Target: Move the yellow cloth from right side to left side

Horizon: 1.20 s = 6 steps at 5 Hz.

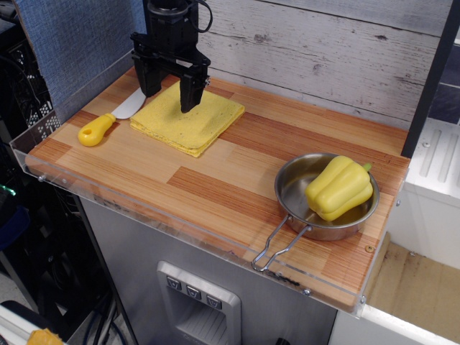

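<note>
The yellow cloth (188, 119) lies flat and folded on the wooden table at the back left. My black gripper (170, 95) hangs over the cloth's back left part with its two fingers spread apart. It is open and holds nothing. One finger (190, 94) is over the cloth and the other (149, 80) is near the cloth's far left corner. I cannot tell if the tips touch the fabric.
A yellow-handled knife (109, 119) lies just left of the cloth. A steel pan (294, 192) with a yellow bell pepper (339, 187) in it stands at the front right. A clear rim (165, 214) runs along the table's front edge. A wall stands behind.
</note>
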Tool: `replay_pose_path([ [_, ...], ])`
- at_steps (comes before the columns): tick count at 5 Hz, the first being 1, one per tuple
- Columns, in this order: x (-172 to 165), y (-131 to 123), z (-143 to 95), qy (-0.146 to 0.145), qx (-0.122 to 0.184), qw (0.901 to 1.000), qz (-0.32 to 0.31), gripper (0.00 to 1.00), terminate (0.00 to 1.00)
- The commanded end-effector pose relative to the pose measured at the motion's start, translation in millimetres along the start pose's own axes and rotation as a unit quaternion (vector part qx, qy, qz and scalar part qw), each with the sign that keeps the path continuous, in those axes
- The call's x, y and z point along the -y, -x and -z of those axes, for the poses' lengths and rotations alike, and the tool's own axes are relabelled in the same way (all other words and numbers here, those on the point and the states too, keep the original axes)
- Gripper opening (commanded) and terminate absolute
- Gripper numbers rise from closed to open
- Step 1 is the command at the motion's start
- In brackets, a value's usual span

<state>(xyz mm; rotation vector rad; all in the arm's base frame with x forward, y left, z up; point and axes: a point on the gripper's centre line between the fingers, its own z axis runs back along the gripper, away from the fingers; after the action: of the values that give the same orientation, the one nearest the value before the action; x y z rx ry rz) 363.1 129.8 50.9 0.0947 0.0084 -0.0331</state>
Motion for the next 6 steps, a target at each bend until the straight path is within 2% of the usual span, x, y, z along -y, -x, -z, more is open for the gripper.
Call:
replay_pose_path([
  [1,-11.5,-11.8,-4.6,-0.009,0.014,0.9998,-0.012,1.00,0.00],
  [4,-14.3,-29.3,19.6,-0.007,-0.004,0.9998,-0.018,1.00,0.00],
  [6,-17.0,-12.0,44.4,0.002,-0.035,0.9991,-0.024,1.00,0.00],
])
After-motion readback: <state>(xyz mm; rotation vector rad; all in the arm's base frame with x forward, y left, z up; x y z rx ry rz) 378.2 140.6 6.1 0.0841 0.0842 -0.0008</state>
